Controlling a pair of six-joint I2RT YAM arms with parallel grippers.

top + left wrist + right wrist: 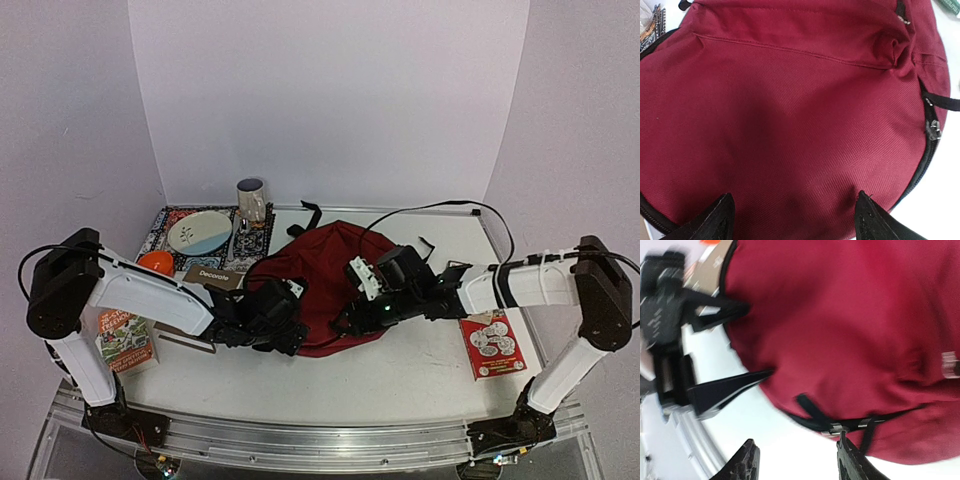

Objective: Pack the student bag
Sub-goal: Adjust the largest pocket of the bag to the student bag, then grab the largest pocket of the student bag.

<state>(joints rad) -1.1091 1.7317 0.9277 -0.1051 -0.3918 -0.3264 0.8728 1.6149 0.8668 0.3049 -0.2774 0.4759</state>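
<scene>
White table (400,370). The student bag (325,265), dark red with black zips, lies flat mid-table between the two grippers, with black straps trailing off its far edge.

Left arm (140,290) reaches in from the left. The left gripper (795,195) is released, jaws spread wide, tips low over the bag's near-left fabric, nothing clamped.

Right arm (530,285) reaches in from the right. The right gripper (796,442) is at the bag's near-right edge, jaws partly apart, only bare table showing between them; this view is blurred.

Patterned mat (170,215) at far left, just left of the bag. Book (125,338) at near left, partly under the left arm. Red printed pack (492,345) at near right, well apart from the bag. Plate (200,232) lies on the mat. Mug (251,200) stands upright at the mat's far right corner. Brown card (213,275) lies just beside the bag's left edge. Orange ball (155,262) sits at the mat's near edge. Metal zip pull (836,429) on the bag's black zip, right at one right fingertip; contact unclear.
</scene>
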